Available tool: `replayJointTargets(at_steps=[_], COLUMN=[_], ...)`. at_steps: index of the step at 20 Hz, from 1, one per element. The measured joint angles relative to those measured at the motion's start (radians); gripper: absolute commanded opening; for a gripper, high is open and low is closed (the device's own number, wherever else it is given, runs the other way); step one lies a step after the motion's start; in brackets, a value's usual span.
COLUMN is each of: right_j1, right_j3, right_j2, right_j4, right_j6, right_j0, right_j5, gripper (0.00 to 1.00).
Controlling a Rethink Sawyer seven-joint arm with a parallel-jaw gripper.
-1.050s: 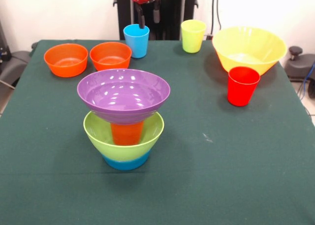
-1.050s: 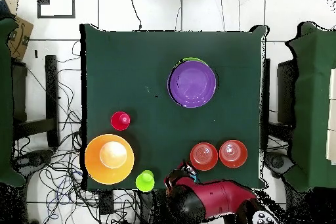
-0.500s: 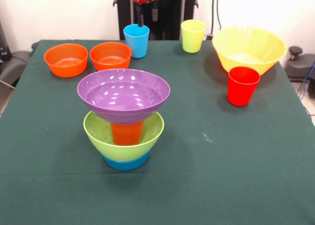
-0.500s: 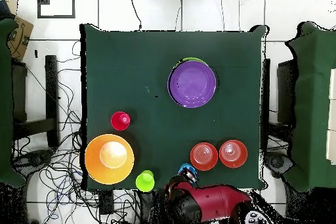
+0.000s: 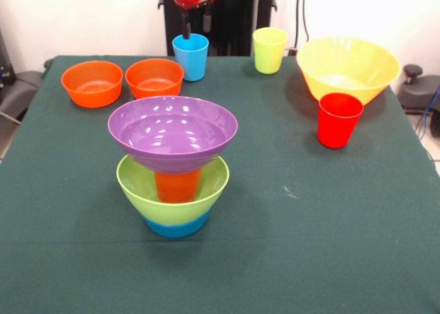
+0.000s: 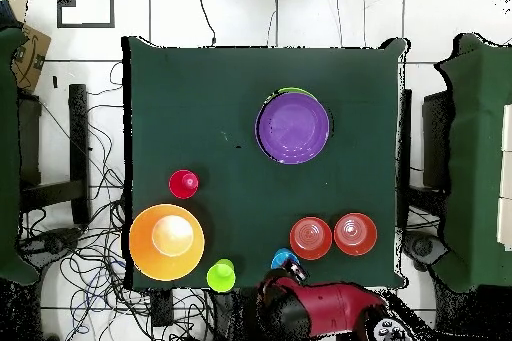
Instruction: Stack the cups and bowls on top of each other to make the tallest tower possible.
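The tower stands at the front middle of the table: a small blue bowl [image 5: 176, 226] lowest, a lime green bowl [image 5: 140, 183] on it, an orange cup [image 5: 177, 186] inside that, and a wide purple bowl [image 5: 172, 130] on top. From overhead only the purple bowl [image 6: 293, 128] and a sliver of the lime green bowl show. My gripper [image 5: 196, 24] hangs open and empty at the light blue cup [image 5: 190, 57], one finger at its mouth. The yellow-green cup [image 5: 269, 50], red cup [image 5: 339, 120], large yellow bowl [image 5: 348, 68] and two small orange bowls [image 5: 92, 83] [image 5: 155, 77] stand loose.
Overhead, the red arm [image 6: 325, 307] lies past the table edge beside the light blue cup [image 6: 283, 258]. The orange bowls [image 6: 311, 238] [image 6: 355, 234] sit close to that cup. Chairs and cables surround the table.
My gripper has come down a little at the light blue cup's rim, shifting slightly left in the front view. Overhead, the cup has come out from under the arm. Nothing else moved.
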Motion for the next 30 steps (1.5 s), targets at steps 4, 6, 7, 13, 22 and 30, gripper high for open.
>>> replayJointTargets(at_steps=[4, 6, 7, 13, 22, 30], right_j1=[0.020, 0.038, 0.052, 0.117, 0.188, 0.201], right_j3=[-0.006, -0.009, -0.009, -0.009, -0.010, -0.010], right_j2=[-0.017, -0.029, -0.036, -0.058, -0.078, -0.084], right_j4=[0.000, -0.002, -0.007, -0.027, -0.029, -0.029], right_j6=[0.000, 0.000, 0.000, 0.000, 0.000, 0.000], right_j0=[0.004, 0.007, 0.007, 0.007, 0.009, 0.011], right_j5=[-0.003, -0.012, -0.024, -0.082, -0.143, -0.147], gripper=[1.00, 1.00, 1.00, 1.00, 1.00, 1.00])
